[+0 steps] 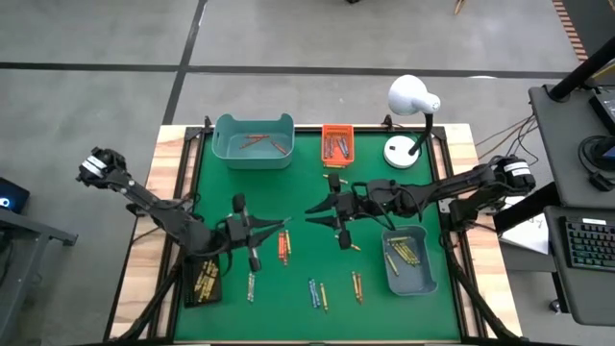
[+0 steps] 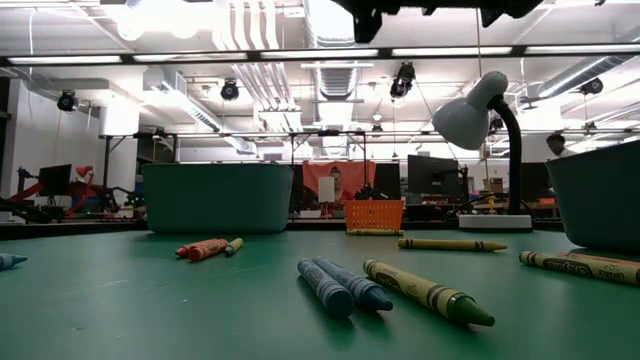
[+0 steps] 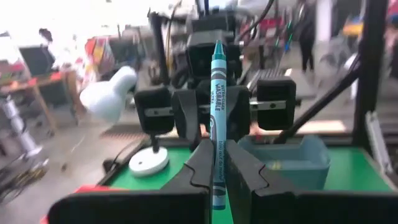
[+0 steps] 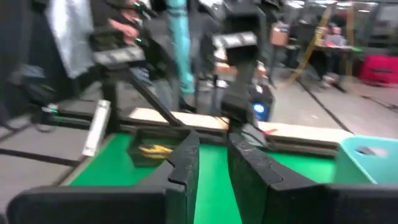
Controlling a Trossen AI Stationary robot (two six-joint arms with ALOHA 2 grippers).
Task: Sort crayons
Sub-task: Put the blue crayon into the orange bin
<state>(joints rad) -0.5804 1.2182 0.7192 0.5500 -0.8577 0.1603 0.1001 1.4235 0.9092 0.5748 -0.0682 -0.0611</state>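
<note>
Teal crayon (image 3: 217, 118) upright, clamped in left gripper (image 3: 219, 163), facing right gripper (image 4: 212, 163).

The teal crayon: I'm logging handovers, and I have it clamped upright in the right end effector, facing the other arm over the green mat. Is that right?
Not quite. The teal crayon is clamped upright in the left end effector, not the right; the left wrist view shows its fingers shut on it. The right end effector faces it over the green mat with nothing between its fingers.

Lamp (image 1: 411, 106) behind right bin (image 1: 408, 261); loose crayons (image 1: 317, 291) left of it.
</note>
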